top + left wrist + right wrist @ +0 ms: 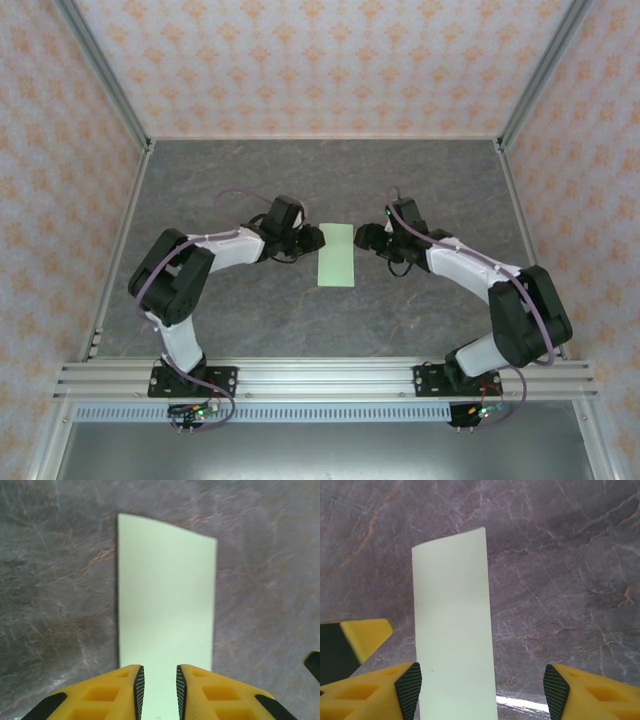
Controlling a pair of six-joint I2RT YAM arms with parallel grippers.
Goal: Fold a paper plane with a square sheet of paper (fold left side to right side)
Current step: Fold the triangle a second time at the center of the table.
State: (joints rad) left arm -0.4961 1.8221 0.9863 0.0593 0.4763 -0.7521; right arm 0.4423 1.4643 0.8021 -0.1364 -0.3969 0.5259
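Seen from above, a pale green sheet of paper [336, 254] lies flat near the middle of a grey, marble-veined table [250, 180]. It reads as a narrow upright rectangle and not a square, so the left-to-right fold looks to be already made, though which long edge carries the crease cannot be told. Its long axis runs from 12 o'clock to 6 o'clock, straight away from the arm bases. The left gripper [312, 240] sits at the paper's 9 o'clock and meets the left long edge. The right gripper [365, 238] sits at its 3 o'clock, just beside the right long edge, so the left arm is slightly the nearer. Both point inward across the short width, toward each other. In the left wrist view the left gripper [157, 690] has yellow fingers [110, 692] with black ribbed pads. They stand a narrow slit apart over the paper's near end [165, 595], gripping nothing as far as can be seen. In the right wrist view the right gripper [482, 692] is spread wide, the strip [452, 625] running up between its pads, close to the left one. The paper is thin, matte and unmarked, with crisp straight edges, and its far end lifts a little. It will likely slide on the smooth tabletop unless one side is pinned.
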